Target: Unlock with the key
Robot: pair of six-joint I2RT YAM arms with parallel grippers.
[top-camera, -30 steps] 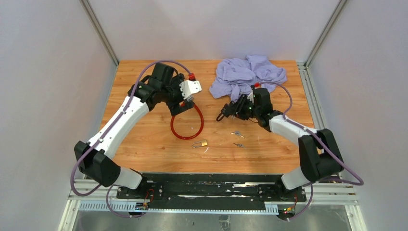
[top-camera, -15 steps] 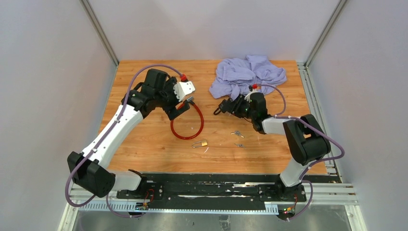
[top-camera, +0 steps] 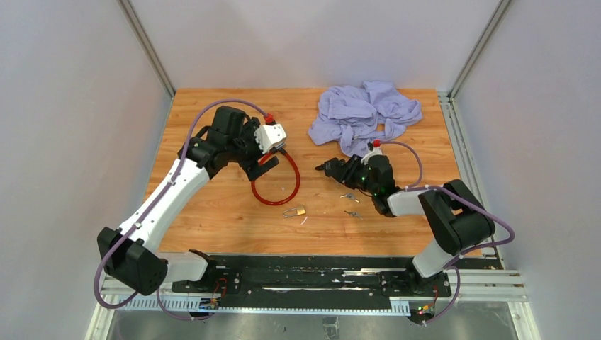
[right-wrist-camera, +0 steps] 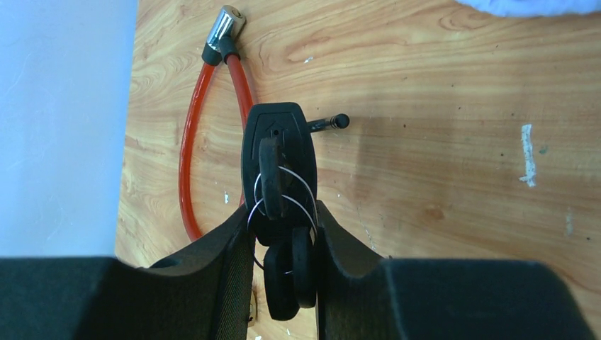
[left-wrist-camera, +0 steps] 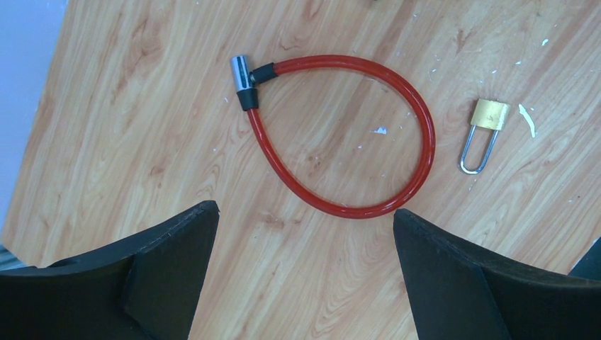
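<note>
A red cable lock (top-camera: 296, 183) lies looped on the wooden table, its silver lock head (left-wrist-camera: 242, 74) at the far end of the loop. My left gripper (top-camera: 265, 160) hovers above it, open and empty, with the loop's near curve (left-wrist-camera: 425, 142) just beyond its fingertips (left-wrist-camera: 170, 262). My right gripper (top-camera: 332, 168) is to the right of the loop, shut on a black padlock with keys on wire rings. The padlock's shackle end (right-wrist-camera: 327, 125) sticks out sideways. In the right wrist view the cable lock (right-wrist-camera: 188, 163) lies beyond the black padlock.
A small brass padlock (top-camera: 298, 211) lies just near of the loop, also visible as the padlock (left-wrist-camera: 489, 117) in the left wrist view. Two small loose keys (top-camera: 349, 196) (top-camera: 352, 213) lie near the right forearm. A crumpled lilac cloth (top-camera: 365, 112) sits at the back right.
The right arm folded back, its elbow coming toward the near edge, while its gripper with the black padlock stayed right of the loop. The left wrist shifted slightly nearer and left.
</note>
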